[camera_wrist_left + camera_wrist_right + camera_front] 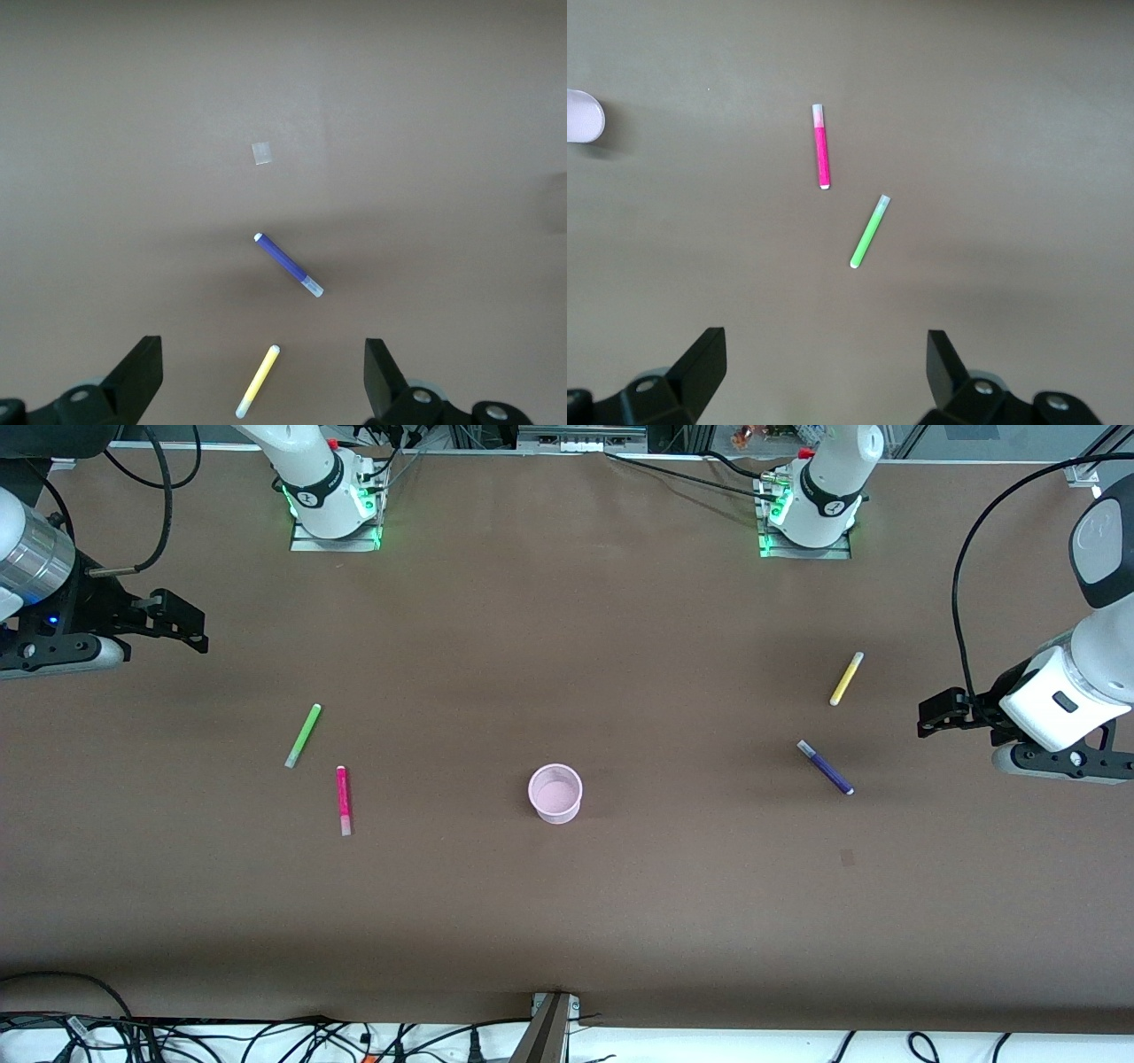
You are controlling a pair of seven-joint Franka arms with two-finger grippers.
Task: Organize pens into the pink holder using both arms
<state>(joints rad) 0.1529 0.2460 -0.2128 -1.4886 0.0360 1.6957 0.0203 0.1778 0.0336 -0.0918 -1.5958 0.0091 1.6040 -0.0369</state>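
Note:
The pink holder [555, 793] stands upright and empty mid-table. A light green pen [303, 735] and a magenta pen [343, 800] lie toward the right arm's end; both show in the right wrist view, green [868, 232] and magenta [821, 147]. A yellow pen [846, 678] and a dark purple pen [825, 767] lie toward the left arm's end; both show in the left wrist view, yellow [258, 381] and purple [289, 264]. My right gripper [188, 627] is open and empty, held above the table's end. My left gripper [930, 716] is open and empty, held high beside the yellow and purple pens.
The brown table [567, 921] is bare around the holder. A small pale patch [847, 857] lies on it nearer to the front camera than the purple pen. The arm bases [335, 505] stand along the edge farthest from the front camera. Cables [266, 1041] run below the near edge.

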